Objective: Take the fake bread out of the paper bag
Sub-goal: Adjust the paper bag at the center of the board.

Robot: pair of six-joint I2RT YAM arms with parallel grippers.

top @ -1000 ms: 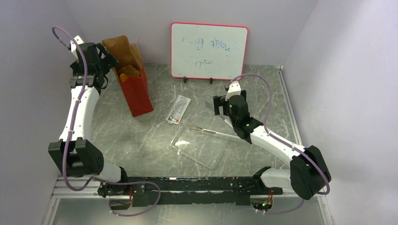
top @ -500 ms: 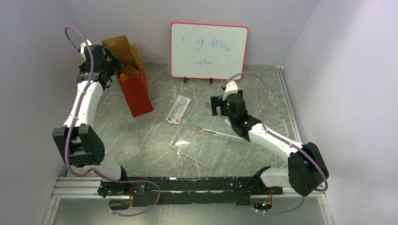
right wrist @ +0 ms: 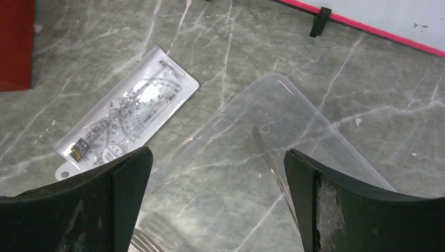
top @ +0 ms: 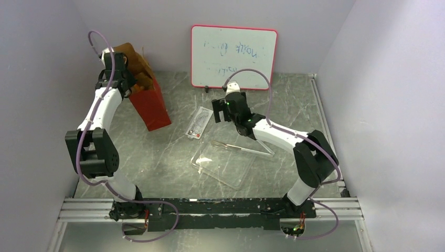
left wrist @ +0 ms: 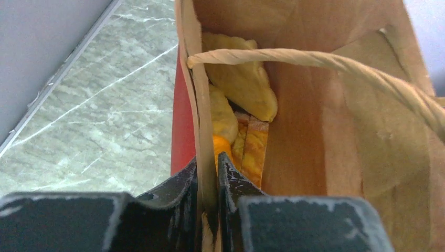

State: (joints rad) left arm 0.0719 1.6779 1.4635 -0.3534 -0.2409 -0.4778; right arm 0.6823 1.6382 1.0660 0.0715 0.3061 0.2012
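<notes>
Bread removal has not started, by my reading: every piece of fake bread [left wrist: 245, 86] that I can see sits inside the paper bag [top: 153, 106], which stands at the far left of the surface [top: 294, 100], tilted a little. My left fingers [left wrist: 229, 181] are clenched on the bag's near wall at the rim, one on the red outside and one on the brown inside. I take this as the bracing step, holding the mouth steady for the other arm.

My right fingers [right wrist: 126, 181] are spread wide and empty. They hover over the clear tray [right wrist: 294, 118] and a flat packet [right wrist: 126, 119], well apart from the bag.

Next I would bring the right arm across to the bag and down through its mouth. That calls for care: a loop handle [left wrist: 315, 60] crosses the opening, and the bread lies deep and close to the pinched wall, an orange piece just beside my inner left finger.

From above, my left arm covers part of the bag's mouth, so only some of the contents show there; that view does give me the layout, with the whiteboard [top: 233, 56] at the back. The left wrist view shows the yellow and orange pieces stacked inside more closely, and it alone shows the pinch on the wall. The right wrist view alone shows the open right fingers clearly, with a red corner of the bag at its edge.
</notes>
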